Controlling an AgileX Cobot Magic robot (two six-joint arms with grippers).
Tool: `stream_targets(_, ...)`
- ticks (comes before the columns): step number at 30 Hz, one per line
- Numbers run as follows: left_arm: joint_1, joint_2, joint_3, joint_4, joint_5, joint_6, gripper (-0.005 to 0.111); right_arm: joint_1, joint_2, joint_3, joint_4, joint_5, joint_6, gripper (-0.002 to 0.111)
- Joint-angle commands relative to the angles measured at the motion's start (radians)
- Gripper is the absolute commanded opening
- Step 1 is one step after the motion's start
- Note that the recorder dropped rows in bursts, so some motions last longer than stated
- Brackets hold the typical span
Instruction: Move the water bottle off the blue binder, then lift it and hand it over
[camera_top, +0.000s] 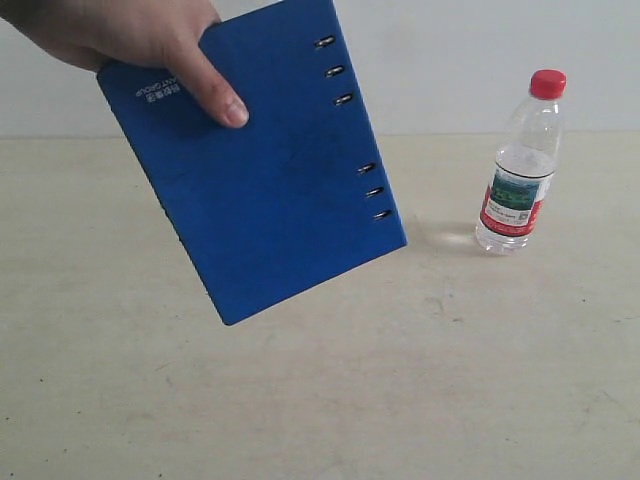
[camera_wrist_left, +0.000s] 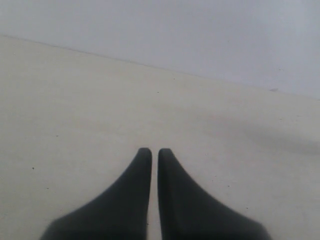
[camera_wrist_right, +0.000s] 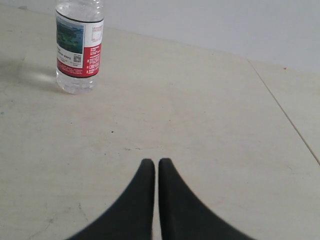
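Note:
A person's hand (camera_top: 140, 40) holds the blue binder (camera_top: 260, 170) tilted in the air over the left half of the table, ring holes toward the right. The water bottle (camera_top: 520, 165) stands upright on the table at the right, apart from the binder; its lower part with the label also shows in the right wrist view as the water bottle (camera_wrist_right: 79, 47). My left gripper (camera_wrist_left: 155, 152) is shut with nothing in it, over bare table. My right gripper (camera_wrist_right: 156, 162) is shut and empty too, well short of the bottle. Neither gripper shows in the exterior view.
The pale tabletop (camera_top: 400, 380) runs to a light wall (camera_top: 450, 50) at the back. A thin seam (camera_wrist_right: 285, 112) crosses the table in the right wrist view.

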Motion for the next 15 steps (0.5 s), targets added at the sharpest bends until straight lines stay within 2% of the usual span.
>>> stream_targets(1,-0.005,-0.004,0.004,-0.011,-0.016,0.007,0.005,-0.005,-0.007,0.000,-0.002,-0.014,0.007,0.000)
stream_targets(9,-0.005,-0.004,0.004,-0.011,-0.016,0.007,0.005,-0.005,-0.007,0.000,-0.002,-0.014,0.007,0.000)
stream_targets(15,-0.005,-0.004,0.004,-0.011,-0.019,0.007,0.005,-0.002,-0.099,0.000,0.000,-0.016,0.016,0.000)
